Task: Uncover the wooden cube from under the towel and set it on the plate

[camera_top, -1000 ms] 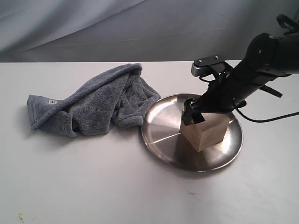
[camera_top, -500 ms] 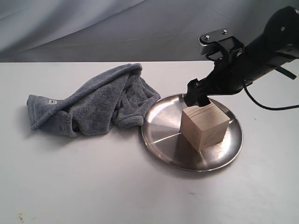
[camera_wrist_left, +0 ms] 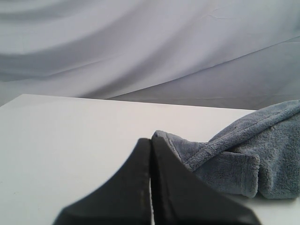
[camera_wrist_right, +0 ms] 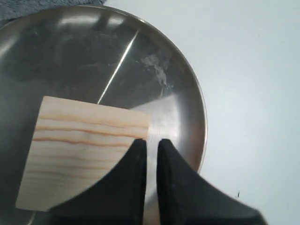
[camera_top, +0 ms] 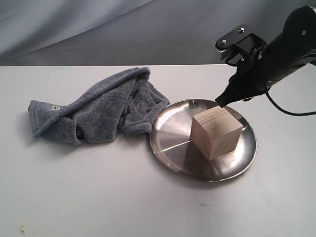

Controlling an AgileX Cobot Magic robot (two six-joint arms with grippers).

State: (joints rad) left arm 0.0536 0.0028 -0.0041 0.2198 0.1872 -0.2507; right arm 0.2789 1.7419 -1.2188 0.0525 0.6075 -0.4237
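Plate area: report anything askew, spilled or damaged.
Nothing looks spilled or damaged. The cube sits flat on the plate, slightly off-centre. The only untidy thing is the towel, bunched up to the left of the plate with one fold reaching its rim.

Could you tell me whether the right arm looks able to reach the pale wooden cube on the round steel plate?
Probably yes: the right hand hangs close above the pale wooden cube, with nothing between them. Its fingers are together, so they would need opening.
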